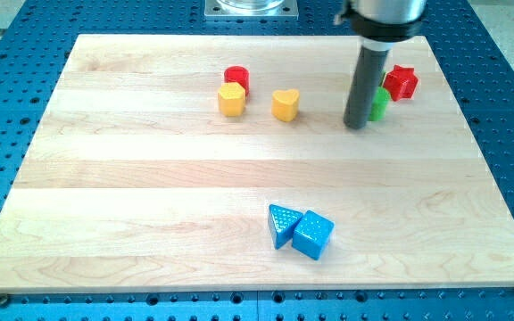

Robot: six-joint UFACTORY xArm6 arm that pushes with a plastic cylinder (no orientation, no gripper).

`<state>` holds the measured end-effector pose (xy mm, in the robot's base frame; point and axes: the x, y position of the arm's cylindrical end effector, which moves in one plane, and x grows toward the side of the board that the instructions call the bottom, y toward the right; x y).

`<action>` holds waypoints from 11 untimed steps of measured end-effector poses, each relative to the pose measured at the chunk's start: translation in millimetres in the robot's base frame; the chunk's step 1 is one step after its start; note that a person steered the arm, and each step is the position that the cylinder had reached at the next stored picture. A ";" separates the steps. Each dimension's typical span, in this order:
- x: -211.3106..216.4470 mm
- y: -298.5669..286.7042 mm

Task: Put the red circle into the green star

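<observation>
Small red circle block (236, 78) near the board's top edge: light, rigid, slides easily. Push its left face toward green star (379, 103) beside my tip (357, 125). No jaws: bare rod.

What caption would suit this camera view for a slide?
My tip rests beside the green star, far right of the red circle, on the wooden board.
</observation>
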<state>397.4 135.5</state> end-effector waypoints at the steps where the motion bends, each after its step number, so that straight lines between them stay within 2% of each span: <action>1: 11.8 10.3; 2: -8.5 55.8; 3: -9.1 43.8; 4: 31.7 -80.3; 5: 8.9 -217.1; 6: -47.4 -270.3; 7: -74.1 -200.1; 9: -81.0 -53.9; 10: -122.6 -108.2; 11: -123.3 -64.3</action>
